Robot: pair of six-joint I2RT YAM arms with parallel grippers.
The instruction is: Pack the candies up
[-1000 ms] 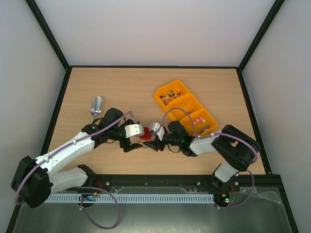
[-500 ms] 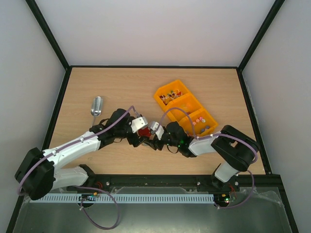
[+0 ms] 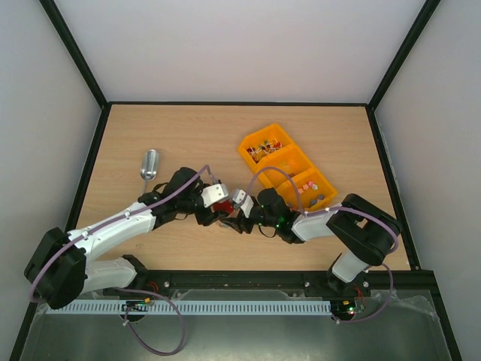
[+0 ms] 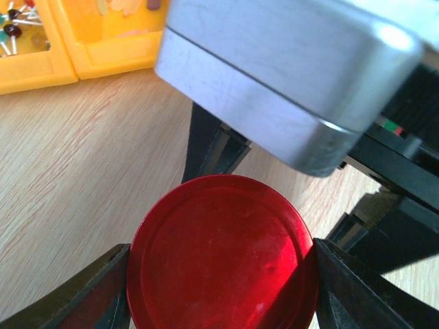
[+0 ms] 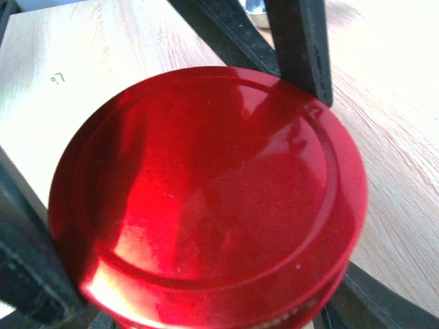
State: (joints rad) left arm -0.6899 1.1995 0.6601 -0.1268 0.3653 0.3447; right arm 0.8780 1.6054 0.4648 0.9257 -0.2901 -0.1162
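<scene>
A red lid sits on a small container at the table's middle, between both grippers. My left gripper is shut on the red lid, with one finger against each side of its rim. My right gripper comes from the right and is shut on the red-lidded container just under the lid. The candies are tiny pastel sweets in the near compartment of the orange tray. The container's inside is hidden.
A silver scoop lies on the table to the left of the arms. The tray's far compartment holds small coloured lollipops. In the left wrist view the right wrist's silver camera block hangs close above the lid.
My left gripper has moved right to the red lid and shut on its rim. My right gripper has stayed at the container.
</scene>
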